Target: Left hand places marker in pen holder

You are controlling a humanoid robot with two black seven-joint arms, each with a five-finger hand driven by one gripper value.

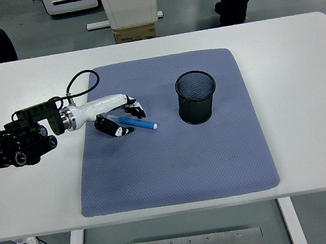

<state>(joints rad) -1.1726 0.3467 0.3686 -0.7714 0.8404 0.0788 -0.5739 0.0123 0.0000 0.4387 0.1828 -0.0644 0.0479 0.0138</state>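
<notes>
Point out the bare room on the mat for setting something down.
The mat's whole near half is bare, as is the strip right of the pen holder. It is crowded at the upper left, where the left hand sits at the blue marker.

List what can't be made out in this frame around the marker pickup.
- Head view: left end of the blue marker lying on the grey-blue mat, covered by the left hand.
- Inside of the black mesh pen holder: the floor too dark to read.
- Whether the fingers actually touch the marker: too small.
- Right arm: out of frame.
</notes>
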